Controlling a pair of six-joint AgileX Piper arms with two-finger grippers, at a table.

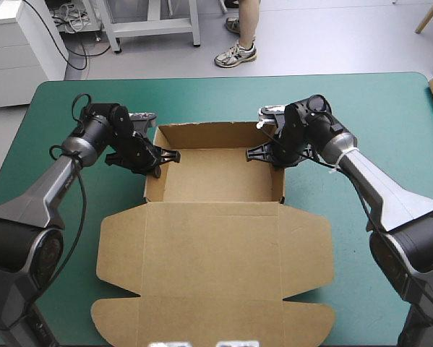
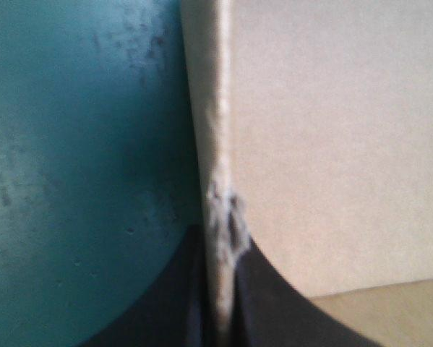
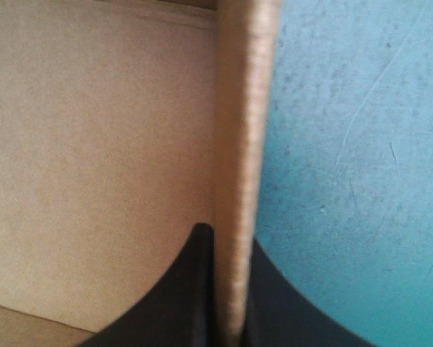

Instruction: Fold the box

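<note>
Box (image 1: 213, 184): in the middle of the teal-green cover (image 1: 389, 116); far half is an open tray, lid (image 1: 212, 267) lies flat toward the near edge.
Left gripper (image 1: 167, 155): almost closed, pinching the left wall (image 2: 220, 108), one finger inside, one outside.
Right gripper (image 1: 262, 152): the same grip on the right wall (image 3: 241, 108).
Reason: I judge both pinches press the doubled walls so they stand upright and tucked.

Table (image 1: 389, 101) w/ teal-green cover fills most of the high view, its far corners rounded. Beyond the far edge is a smooth pale grey floor (image 1: 324, 36), evenly lit, shadows soft. Far left: white cabinet (image 1: 17, 50), standing just off the table's corner. Next to it is a grey metal frame (image 1: 151, 22) on legs, w/ a bundle of pale cables (image 1: 71, 18) between the two. Far right corner: a slanted wooden leg (image 1: 429, 18).
</note>
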